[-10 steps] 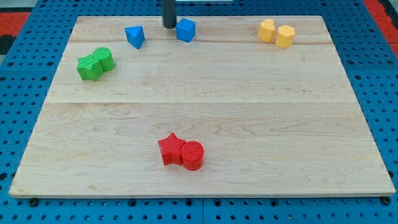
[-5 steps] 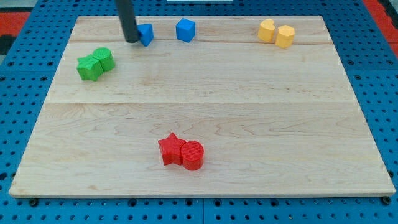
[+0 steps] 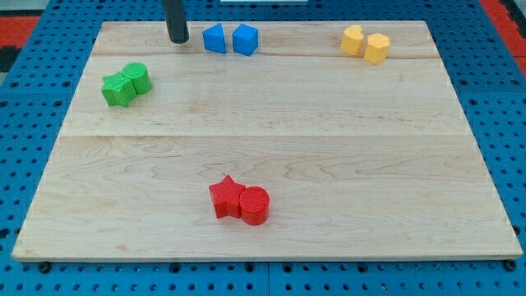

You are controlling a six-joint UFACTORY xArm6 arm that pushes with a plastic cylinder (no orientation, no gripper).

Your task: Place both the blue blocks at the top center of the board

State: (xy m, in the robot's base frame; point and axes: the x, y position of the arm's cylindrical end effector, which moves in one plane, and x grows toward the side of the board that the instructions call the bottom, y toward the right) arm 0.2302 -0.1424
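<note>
Two blue blocks sit side by side near the view's top edge, a little left of centre: a blue triangular block (image 3: 214,39) on the left and a blue cube-like block (image 3: 245,39) on the right, touching or nearly so. My tip (image 3: 177,38) is on the board to the left of the triangular block, a small gap away from it.
Two green blocks (image 3: 125,84) sit together at the upper left. Two yellow blocks (image 3: 366,43) sit together at the upper right. A red star (image 3: 225,197) and a red cylinder (image 3: 255,205) touch near the bottom centre. The wooden board (image 3: 263,156) lies on a blue pegboard.
The blue triangular block has moved right, from the upper left to beside the blue cube. My tip went left around it, pushed it, and now stands just left of it.
</note>
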